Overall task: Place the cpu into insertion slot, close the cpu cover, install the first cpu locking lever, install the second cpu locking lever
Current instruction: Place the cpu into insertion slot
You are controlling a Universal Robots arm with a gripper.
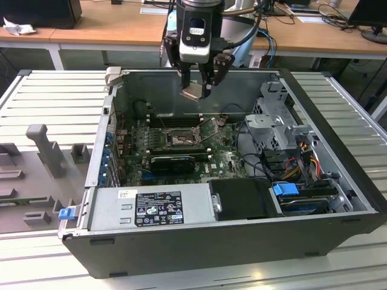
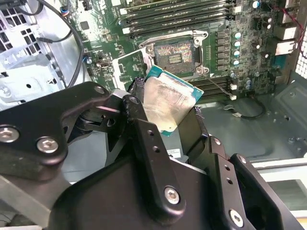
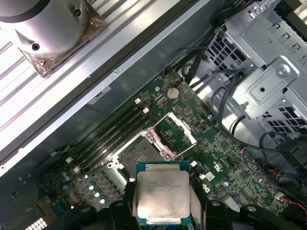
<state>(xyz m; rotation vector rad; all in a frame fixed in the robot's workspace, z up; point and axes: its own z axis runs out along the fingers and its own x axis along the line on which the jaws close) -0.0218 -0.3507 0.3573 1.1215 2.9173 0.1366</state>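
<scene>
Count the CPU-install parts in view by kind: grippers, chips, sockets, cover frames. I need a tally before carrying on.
Black metal gripper, holding the chip: 1
Flat square cpu with pale silver-grey metal top: 1
Square dark insertion slot with silver metal rim, no chip in it: 1
Thin square silver metal cpu cover frame, swung open: 1
Total: 4

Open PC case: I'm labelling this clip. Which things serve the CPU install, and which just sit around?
In the job: gripper holding the cpu; insertion slot; cpu cover, open.
Just there: memory slots; drive cage; power supply; expansion card.
</scene>
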